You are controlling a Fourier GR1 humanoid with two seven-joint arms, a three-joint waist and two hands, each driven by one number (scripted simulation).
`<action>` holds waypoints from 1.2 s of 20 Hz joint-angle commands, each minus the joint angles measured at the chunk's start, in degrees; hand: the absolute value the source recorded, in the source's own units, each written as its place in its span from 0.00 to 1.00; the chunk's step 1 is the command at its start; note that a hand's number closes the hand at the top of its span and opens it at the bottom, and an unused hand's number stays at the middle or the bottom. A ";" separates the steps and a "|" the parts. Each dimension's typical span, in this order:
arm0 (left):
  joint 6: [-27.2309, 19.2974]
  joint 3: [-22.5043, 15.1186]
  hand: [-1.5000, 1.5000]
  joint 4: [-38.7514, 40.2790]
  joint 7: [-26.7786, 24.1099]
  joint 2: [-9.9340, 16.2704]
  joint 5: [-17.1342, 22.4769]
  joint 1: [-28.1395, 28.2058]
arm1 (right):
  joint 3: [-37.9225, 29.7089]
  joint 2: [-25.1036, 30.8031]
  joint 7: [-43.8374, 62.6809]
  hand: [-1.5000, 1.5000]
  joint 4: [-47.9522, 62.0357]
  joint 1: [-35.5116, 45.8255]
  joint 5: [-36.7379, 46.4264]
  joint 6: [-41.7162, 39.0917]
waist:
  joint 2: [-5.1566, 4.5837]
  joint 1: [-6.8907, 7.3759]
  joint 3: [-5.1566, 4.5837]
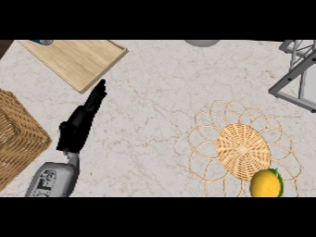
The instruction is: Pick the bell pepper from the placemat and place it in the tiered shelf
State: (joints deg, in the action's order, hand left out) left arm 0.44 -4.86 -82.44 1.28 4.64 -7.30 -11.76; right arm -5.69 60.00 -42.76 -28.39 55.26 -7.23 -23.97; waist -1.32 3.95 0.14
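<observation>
A yellow bell pepper (pixel 266 183) with a green stem end lies on the near right part of a round woven placemat (pixel 243 146), close to the view's lower edge. The grey metal tiered shelf (pixel 305 76) stands at the far right, partly cut off by the edge. My left hand (pixel 82 120) is over the counter at the left, fingers straight and pointing away toward the wooden board, holding nothing. It is far from the pepper. My right hand does not show.
A wicker basket (pixel 6 139) fills the left edge beside my left forearm. A wooden cutting board (pixel 78 58) lies at the back left. A grey round object (pixel 202 43) peeks in at the top middle.
</observation>
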 commanded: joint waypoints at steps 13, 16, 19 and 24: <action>1.08 -0.08 0.50 -1.58 1.66 -0.29 0.73 -0.92 | -0.69 -0.52 -1.84 0.00 15.87 7.38 4.03 -5.22 | -0.10 0.60 0.15; 0.83 0.55 0.50 -0.40 0.39 0.74 0.02 -0.17 | -1.47 2.86 -0.71 0.00 16.46 8.39 3.17 -11.27 | -0.11 0.06 0.15; 1.39 1.26 0.50 1.57 -1.06 0.71 0.75 -0.85 | -0.92 0.92 0.26 0.00 16.04 8.86 3.36 -13.42 | -0.25 -0.14 0.10; -0.37 0.59 0.50 0.94 -0.01 -0.18 -0.77 -1.81 | -5.30 2.38 5.86 0.00 18.77 11.61 -1.10 -15.20 | -0.36 -0.03 0.17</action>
State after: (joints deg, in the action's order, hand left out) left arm 0.65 -4.03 -81.87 1.79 4.58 -7.26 -13.55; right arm -8.44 62.05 -35.25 -12.14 65.57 -5.85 -32.42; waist -1.51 3.76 0.28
